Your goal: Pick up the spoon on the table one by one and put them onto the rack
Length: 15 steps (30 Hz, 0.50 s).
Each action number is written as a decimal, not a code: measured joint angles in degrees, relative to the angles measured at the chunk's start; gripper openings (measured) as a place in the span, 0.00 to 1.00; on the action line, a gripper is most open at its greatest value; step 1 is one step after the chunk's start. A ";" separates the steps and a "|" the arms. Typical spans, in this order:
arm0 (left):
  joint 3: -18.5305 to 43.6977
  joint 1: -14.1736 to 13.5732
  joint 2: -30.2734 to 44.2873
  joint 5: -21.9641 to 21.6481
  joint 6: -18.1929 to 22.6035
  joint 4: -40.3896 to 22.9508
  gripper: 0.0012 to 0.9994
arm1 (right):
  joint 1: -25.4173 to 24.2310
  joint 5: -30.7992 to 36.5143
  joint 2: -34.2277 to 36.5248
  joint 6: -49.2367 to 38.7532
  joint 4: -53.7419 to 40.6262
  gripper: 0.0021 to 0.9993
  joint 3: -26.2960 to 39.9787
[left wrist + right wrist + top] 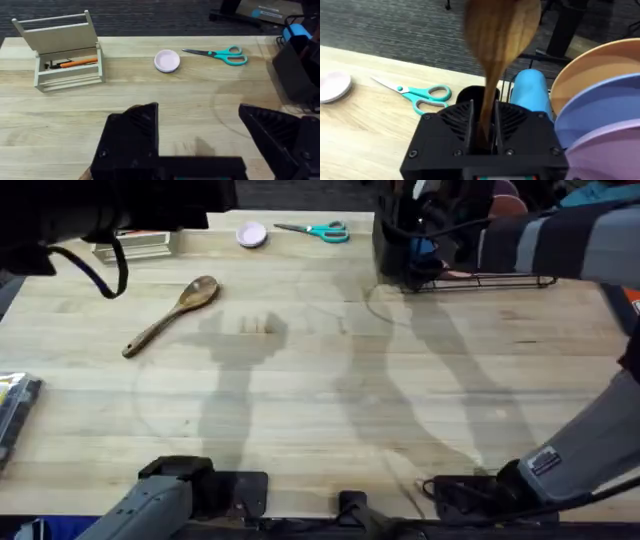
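One wooden spoon lies on the table's left half, bowl toward the far side. A second spoon stands bowl-up in my right gripper, which is shut on its handle right beside the black wire rack at the far right. The rack's black caddy is just behind the fingers. My left gripper hangs open and empty high above the table's far left, with that arm dark and blurred in the overhead view.
Teal-handled scissors and a small pink lid lie at the far edge. A beige open-fronted box stands at the far left. The rack holds plates and a blue cup. A tray-like object sits at the left edge.
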 joint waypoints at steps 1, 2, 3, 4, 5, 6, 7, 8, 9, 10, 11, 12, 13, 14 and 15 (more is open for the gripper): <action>0.00 0.00 0.00 0.00 0.01 -0.02 0.99 | 0.00 0.00 0.00 0.01 0.06 0.27 0.00; 0.02 0.00 0.00 0.00 -0.01 -0.02 0.99 | 0.00 0.00 0.00 -0.02 0.17 0.32 0.00; 0.02 0.00 0.00 0.00 0.01 -0.01 0.99 | 0.00 0.00 0.00 -0.02 0.14 0.38 0.00; 0.02 0.00 0.00 0.00 0.00 -0.02 0.99 | 0.00 0.00 0.00 -0.06 0.10 0.44 0.00; 0.00 0.00 0.00 0.00 -0.01 -0.02 0.99 | 0.00 0.00 0.00 -0.03 0.13 0.50 0.00; 0.02 0.00 0.00 0.00 -0.01 0.00 0.99 | 0.00 0.00 0.00 -0.01 0.14 0.53 0.00; 0.00 0.00 0.00 0.00 0.01 -0.01 0.99 | 0.00 0.00 0.00 -0.03 0.13 0.55 0.00; 0.00 0.00 0.00 0.00 -0.01 -0.02 0.99 | 0.00 0.00 0.00 -0.03 0.11 0.56 0.00; 0.00 0.00 0.00 0.00 -0.01 -0.02 0.99 | 0.00 0.00 0.00 0.07 0.08 0.59 0.00; 0.02 0.00 0.00 -0.01 -0.01 -0.01 0.99 | 0.00 0.00 0.00 0.00 0.10 0.68 0.00; 0.01 0.00 0.00 0.00 0.01 -0.02 0.99 | 0.00 -0.01 0.00 -0.01 0.09 0.79 0.00; 0.02 0.00 0.00 0.00 -0.01 -0.02 0.99 | 0.00 -0.02 -0.02 -0.01 0.04 0.93 0.00; 0.00 0.00 0.00 -0.02 0.01 -0.02 0.99 | 0.00 0.00 -0.02 -0.21 0.00 0.98 0.00; 0.01 0.00 0.00 -0.02 -0.01 -0.02 0.99 | 0.00 0.00 -0.02 -0.23 -0.04 0.99 0.00; 0.00 0.00 0.00 0.00 -0.01 -0.02 0.99 | 0.02 0.00 -0.08 -0.23 -0.09 1.00 0.00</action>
